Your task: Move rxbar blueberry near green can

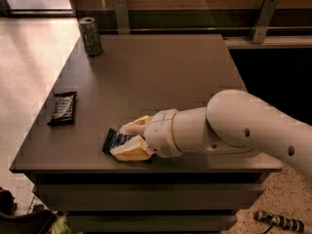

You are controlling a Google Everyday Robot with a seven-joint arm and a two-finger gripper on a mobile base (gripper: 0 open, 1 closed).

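Note:
The rxbar blueberry (113,140), a flat navy-blue bar, lies near the table's front edge, left of centre. My gripper (127,140) reaches in from the right, and its two cream fingers (130,151) are closed on the bar's right end, one on the far side and one on the near side. Most of the bar is hidden between them; its left end sticks out. The green can (90,36) stands upright at the table's far left corner, well away from the bar.
A black-wrapped bar with white print (63,108) lies near the left edge of the brown table (165,72). A wall rail with metal brackets (263,18) runs behind the table. The table top drops off to the floor on the left and at the front.

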